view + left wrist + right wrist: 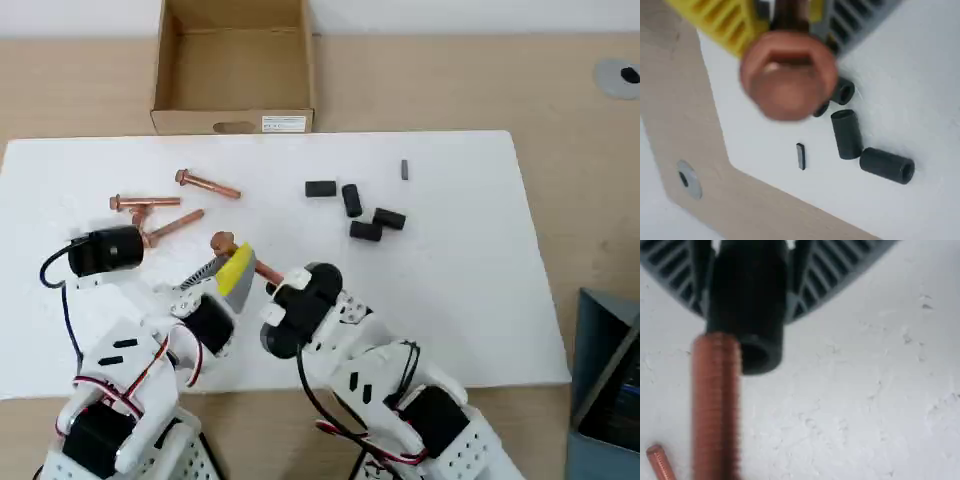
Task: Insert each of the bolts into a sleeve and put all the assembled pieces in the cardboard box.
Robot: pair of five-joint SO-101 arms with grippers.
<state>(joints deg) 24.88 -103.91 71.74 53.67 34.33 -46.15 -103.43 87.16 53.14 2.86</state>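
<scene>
**Bolt tip at the sleeve's mouth, box empty**

The left wrist view looks straight at the hex head of the held bolt (787,75), a smooth copper flange. Its shaft runs back between a ribbed yellow finger (715,20) and a ribbed grey one, so the left claw (232,262) is clamped on that bolt. Beyond it lie the loose sleeves (846,134), short matt black tubes, two of them side on and one showing its open bore. A small dark piece (800,156) lies just beside them on the white mat (900,75).

The right wrist view gives the other end. The right claw (747,280) is closed around the held sleeve (747,315), which has grey ribbed fingers on either side. The bolt's threaded copper shaft meets the rim of the sleeve's open mouth at one side. Whether the tip has entered the bore cannot be told. A second bolt's end (659,462) pokes in at the frame's corner.

The high view shows the layout. Both arms meet over the near half of the mat, and the held bolt lies at a slant between them. Four loose bolts (207,184) are scattered to the left of the held bolt, two of them touching. The four loose sleeves are clustered well apart from them, toward the middle of the mat.

The cardboard box (165,70) stands open on the wooden tabletop (450,80), just past the mat's far edge, with nothing inside it. A grey disc (618,75) is set into the tabletop at the far right corner, and a dark bin (600,360) sits at the right edge.
</scene>
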